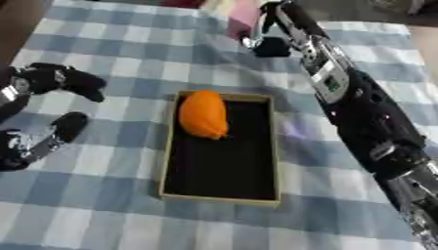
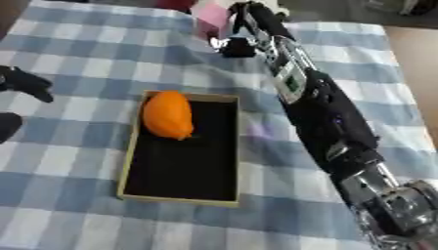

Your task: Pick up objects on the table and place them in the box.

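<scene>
We are seeing an orange fruit [image 1: 204, 114] lying in the box [image 1: 220, 197]; beyond the box, our right hand [image 1: 272, 45] is closing on a pink object [image 2: 210, 18], our left hand [image 1: 53, 80] held open and empty.

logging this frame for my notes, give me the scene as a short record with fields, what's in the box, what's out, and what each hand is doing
surface: table under a blue and white checked cloth
box: open box, black inside, tan rim
in box: orange object at the far end
outside box: pink object at the table's far edge
right hand: right hand stretched to the far edge, at the pink object; grip cannot be told
left hand: left hand idle at the left edge, holding nothing
</scene>
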Controlling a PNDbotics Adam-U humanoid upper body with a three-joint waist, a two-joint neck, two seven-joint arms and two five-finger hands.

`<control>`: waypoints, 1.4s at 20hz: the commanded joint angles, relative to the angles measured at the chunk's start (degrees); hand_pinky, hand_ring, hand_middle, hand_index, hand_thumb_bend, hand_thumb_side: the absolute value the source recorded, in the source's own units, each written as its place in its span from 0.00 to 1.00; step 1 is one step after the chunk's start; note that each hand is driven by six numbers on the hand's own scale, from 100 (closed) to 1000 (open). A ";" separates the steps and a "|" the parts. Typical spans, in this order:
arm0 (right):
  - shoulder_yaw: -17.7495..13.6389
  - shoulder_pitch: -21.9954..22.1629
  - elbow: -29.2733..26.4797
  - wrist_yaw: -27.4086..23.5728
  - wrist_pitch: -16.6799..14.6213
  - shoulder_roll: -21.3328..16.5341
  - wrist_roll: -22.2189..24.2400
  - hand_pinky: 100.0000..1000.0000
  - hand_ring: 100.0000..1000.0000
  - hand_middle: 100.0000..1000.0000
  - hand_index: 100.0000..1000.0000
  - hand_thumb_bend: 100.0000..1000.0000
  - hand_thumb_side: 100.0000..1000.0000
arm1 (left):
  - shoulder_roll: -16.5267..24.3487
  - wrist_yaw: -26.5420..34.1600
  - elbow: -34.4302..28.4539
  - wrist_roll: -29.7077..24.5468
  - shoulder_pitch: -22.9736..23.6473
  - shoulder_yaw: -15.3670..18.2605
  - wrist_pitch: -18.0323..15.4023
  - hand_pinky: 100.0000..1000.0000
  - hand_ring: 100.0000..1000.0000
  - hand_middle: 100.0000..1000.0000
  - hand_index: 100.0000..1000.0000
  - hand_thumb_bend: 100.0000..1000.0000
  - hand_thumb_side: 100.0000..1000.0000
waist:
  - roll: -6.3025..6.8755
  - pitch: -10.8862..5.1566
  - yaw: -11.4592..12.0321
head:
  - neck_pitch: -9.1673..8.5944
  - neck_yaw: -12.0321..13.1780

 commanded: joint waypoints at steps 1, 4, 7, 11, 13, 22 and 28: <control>0.29 -0.89 -2.44 -1.52 -0.01 -2.18 0.31 0.83 0.69 0.41 0.59 0.02 0.41 | 1.01 0.40 -0.15 0.25 -0.48 0.95 -0.03 0.80 0.71 0.62 0.83 0.16 0.75 | 0.30 -1.81 -0.25 | -0.37 0.33; 1.36 -0.28 -4.90 -2.80 -0.76 -3.29 1.40 0.83 0.69 0.41 0.59 0.02 0.41 | 1.19 0.29 0.34 0.49 -0.20 1.25 0.05 0.80 0.71 0.62 0.83 0.16 0.76 | 0.32 -1.94 -0.96 | -0.35 0.71; 2.93 0.69 -8.64 -4.68 -1.71 -4.96 3.39 0.83 0.70 0.41 0.59 0.02 0.41 | 1.39 0.04 0.97 0.97 0.27 1.78 0.15 0.80 0.71 0.62 0.83 0.16 0.75 | 0.34 -2.07 -1.90 | -0.32 1.25; 6.36 2.41 -14.41 -8.07 -4.37 -7.92 6.65 0.83 0.70 0.42 0.60 0.03 0.42 | 1.86 -0.56 1.98 2.09 1.22 2.98 0.25 0.80 0.71 0.62 0.83 0.16 0.76 | 0.44 -2.37 -3.67 | -0.32 2.32; 7.70 3.56 -17.39 -9.85 -5.64 -9.26 8.13 0.83 0.70 0.42 0.60 0.03 0.42 | 1.92 -0.85 2.44 2.70 1.63 3.54 0.26 0.80 0.71 0.62 0.83 0.15 0.76 | 0.54 -2.45 -4.39 | -0.46 2.66; 11.67 11.74 -31.68 -16.38 -7.96 -13.79 12.07 0.83 0.70 0.42 0.60 0.06 0.41 | 1.78 -1.80 4.17 5.39 3.13 5.86 0.37 0.80 0.71 0.62 0.83 0.15 0.76 | 1.27 -2.72 -6.72 | -0.68 3.91; 13.02 15.57 -41.15 -18.39 -3.51 -14.47 14.87 0.83 0.70 0.42 0.60 0.02 0.45 | 1.45 -1.90 4.90 5.95 3.35 6.17 0.46 0.80 0.71 0.62 0.83 0.15 0.76 | 1.59 -2.86 -7.56 | -0.35 4.31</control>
